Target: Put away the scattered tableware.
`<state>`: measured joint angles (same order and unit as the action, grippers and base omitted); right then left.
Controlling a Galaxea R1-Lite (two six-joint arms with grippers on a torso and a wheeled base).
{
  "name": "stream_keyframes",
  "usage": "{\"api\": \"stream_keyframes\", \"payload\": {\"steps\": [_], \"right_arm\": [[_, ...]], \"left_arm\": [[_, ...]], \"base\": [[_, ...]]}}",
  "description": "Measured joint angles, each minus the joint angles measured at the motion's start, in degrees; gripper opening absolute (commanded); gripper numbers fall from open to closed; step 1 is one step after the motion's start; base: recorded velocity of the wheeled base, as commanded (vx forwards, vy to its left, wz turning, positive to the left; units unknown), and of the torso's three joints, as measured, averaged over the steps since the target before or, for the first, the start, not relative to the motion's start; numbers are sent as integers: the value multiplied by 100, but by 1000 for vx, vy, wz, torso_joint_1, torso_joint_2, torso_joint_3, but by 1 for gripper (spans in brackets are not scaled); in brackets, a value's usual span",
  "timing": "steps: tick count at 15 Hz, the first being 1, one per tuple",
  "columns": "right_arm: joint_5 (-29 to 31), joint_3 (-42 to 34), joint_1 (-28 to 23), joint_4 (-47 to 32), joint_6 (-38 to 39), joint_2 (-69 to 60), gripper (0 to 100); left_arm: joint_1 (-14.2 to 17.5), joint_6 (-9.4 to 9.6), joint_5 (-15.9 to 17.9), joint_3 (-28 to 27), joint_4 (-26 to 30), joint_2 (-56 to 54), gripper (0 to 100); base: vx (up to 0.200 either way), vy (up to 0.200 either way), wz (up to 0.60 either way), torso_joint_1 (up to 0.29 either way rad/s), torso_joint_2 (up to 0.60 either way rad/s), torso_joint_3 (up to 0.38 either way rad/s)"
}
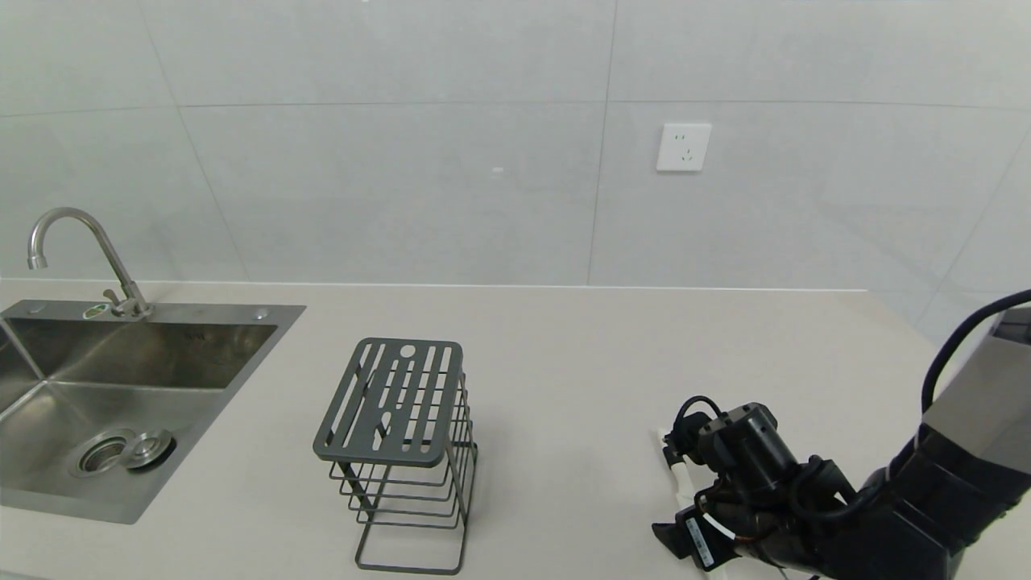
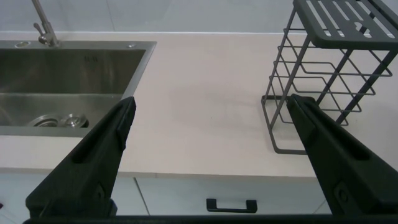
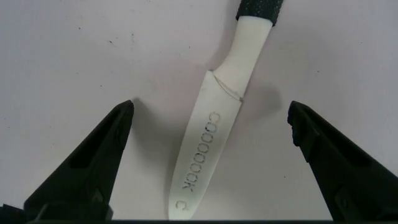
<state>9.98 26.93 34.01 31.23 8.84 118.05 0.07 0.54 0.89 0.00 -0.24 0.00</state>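
Pale countertop [image 1: 564,362] carries the sink [image 1: 161,310] at left, the slotted rack [image 1: 395,403] mid-counter, and near right the right gripper [image 3: 211,111], jaws spread wide and empty above the white knife [image 3: 205,143] lying flat; best centre over its black handle [image 3: 258,6], descend squarely, then close firmly

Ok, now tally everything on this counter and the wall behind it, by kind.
Knife: 1
Wire rack: 1
Sink: 1
Faucet: 1
Wall socket: 1
Total: 5
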Motion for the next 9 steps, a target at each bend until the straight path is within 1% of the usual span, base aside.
{"api": "stream_keyframes", "payload": {"steps": [7,9], "right_arm": [[0,-124,151,79,-9,133,0],[-11,-122,162,334,-83,105,0]], "left_arm": [[0,-10,-11,0,0,0,100],[0,-11,-11,0,0,0,100]], "base": [[0,0,0,0,0,0],[0,0,0,0,0,0]]}}
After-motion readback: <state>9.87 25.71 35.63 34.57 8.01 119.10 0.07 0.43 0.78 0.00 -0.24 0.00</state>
